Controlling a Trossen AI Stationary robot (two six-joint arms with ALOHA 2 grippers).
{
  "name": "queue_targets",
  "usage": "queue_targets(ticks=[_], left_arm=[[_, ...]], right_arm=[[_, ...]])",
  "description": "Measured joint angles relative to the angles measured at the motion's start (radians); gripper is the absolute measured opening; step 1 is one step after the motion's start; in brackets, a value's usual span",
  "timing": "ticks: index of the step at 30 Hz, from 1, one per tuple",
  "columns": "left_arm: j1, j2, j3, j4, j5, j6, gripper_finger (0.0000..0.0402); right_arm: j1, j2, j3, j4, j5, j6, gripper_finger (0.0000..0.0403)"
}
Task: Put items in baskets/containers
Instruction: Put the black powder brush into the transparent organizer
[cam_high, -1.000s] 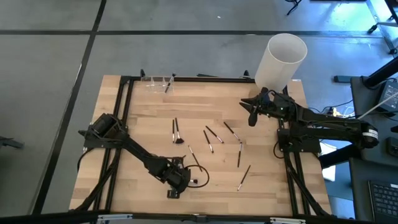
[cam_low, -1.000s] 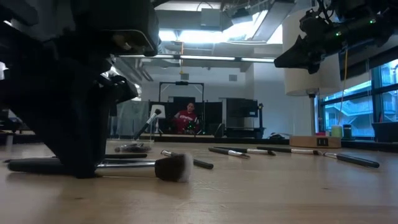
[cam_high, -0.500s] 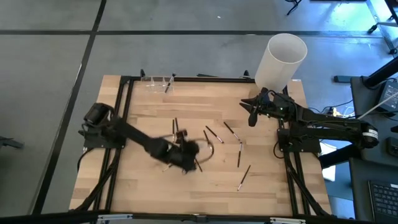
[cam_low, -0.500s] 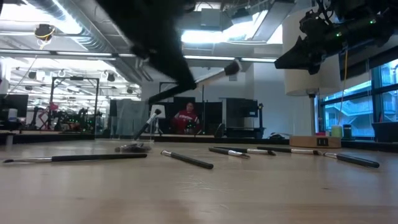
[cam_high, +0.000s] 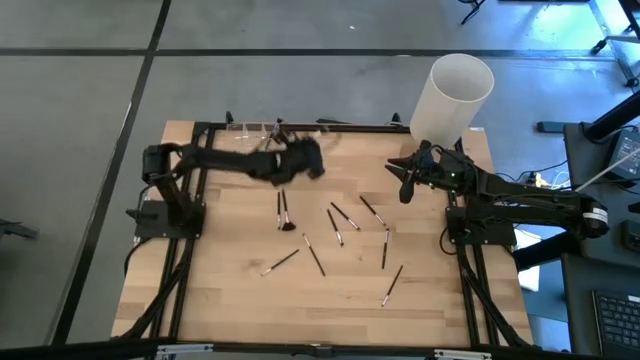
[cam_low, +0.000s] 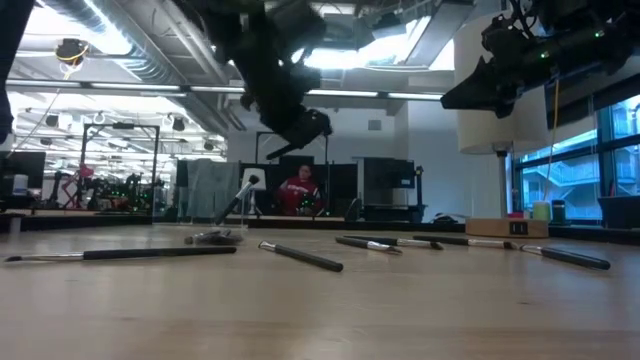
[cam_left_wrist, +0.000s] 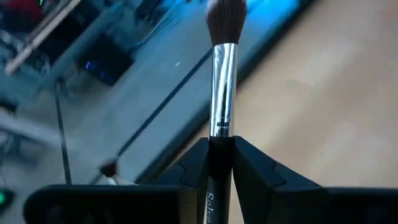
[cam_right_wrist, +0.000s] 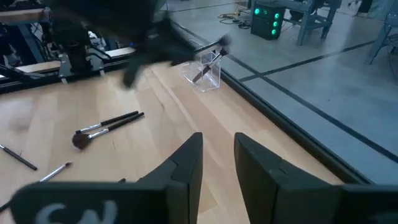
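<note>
My left gripper (cam_high: 300, 160) hangs in the air near the table's far edge, shut on a makeup brush (cam_left_wrist: 222, 68) with a black handle, silver ferrule and dark bristles. It shows high up in the low view (cam_low: 300, 120). The small clear cups (cam_high: 252, 130) stand at the far edge just left of it. One of the clear cups (cam_right_wrist: 208, 73) has a brush leaning inside it. Several thin brushes (cam_high: 335, 225) lie flat on the wood. My right gripper (cam_high: 405, 185) waits open above the table's right part, next to the white cylinder. My left gripper pinches the brush between its two fingers on the black handle (cam_left_wrist: 219, 155), just behind the silver ferrule. The brush runs along the fingers, and its bristle end (cam_left_wrist: 225, 14) sticks out past the fingertips. It is lifted clear of the table.
A tall white cylinder (cam_high: 452, 95) stands at the far right corner. A black frame (cam_high: 200, 140) edges the table. Two brushes (cam_high: 282, 210) lie side by side at mid-table, and others (cam_high: 385, 250) are scattered toward the right. A person (cam_low: 300, 190) sits far behind the table.
My left gripper has risen from the table's near part and swung quickly toward the far edge, up to the clear cups. The black-handled brush, which lay on the wood a second ago, has gone with it, lifted clear. My right arm has kept still.
</note>
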Motion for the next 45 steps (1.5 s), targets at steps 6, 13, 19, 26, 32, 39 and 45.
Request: queue_targets(ticks=[6, 13, 19, 26, 32, 39, 45], left_arm=[[0.199, -0.001, 0.0, 0.013, 0.094, -0.028, 0.0054], [0.285, -0.001, 0.0, 0.057, 0.115, -0.004, 0.0057], [0.286, -0.003, -0.1, 0.287, 0.093, 0.082, 0.0058], [0.302, -0.021, -0.291, 0.668, 0.152, 0.158, 0.0058], [0.343, -0.102, -0.404, 0.82, 0.218, 0.182, 0.0058], [0.419, -0.153, -0.529, 0.887, 0.311, 0.14, 0.0058], [0.458, -0.149, -0.587, 0.964, 0.404, 0.077, 0.0058]], right_arm=[[0.0, 0.0, 0.0, -0.01, 0.0, -0.006, 0.0092], [0.0, 0.0, 0.0, -0.104, 0.0, -0.001, 0.0092], [0.0, 0.0, 0.0, -0.176, 0.0, 0.038, 0.0092], [0.002, 0.0, 0.0, -0.199, -0.025, 0.08, 0.0092], [0.004, 0.0, 0.0, -0.204, -0.027, 0.101, 0.0092], [0.004, 0.0, 0.0, -0.211, -0.027, 0.127, 0.0092], [0.006, 0.0, 0.0, -0.216, -0.045, 0.139, 0.0092]])
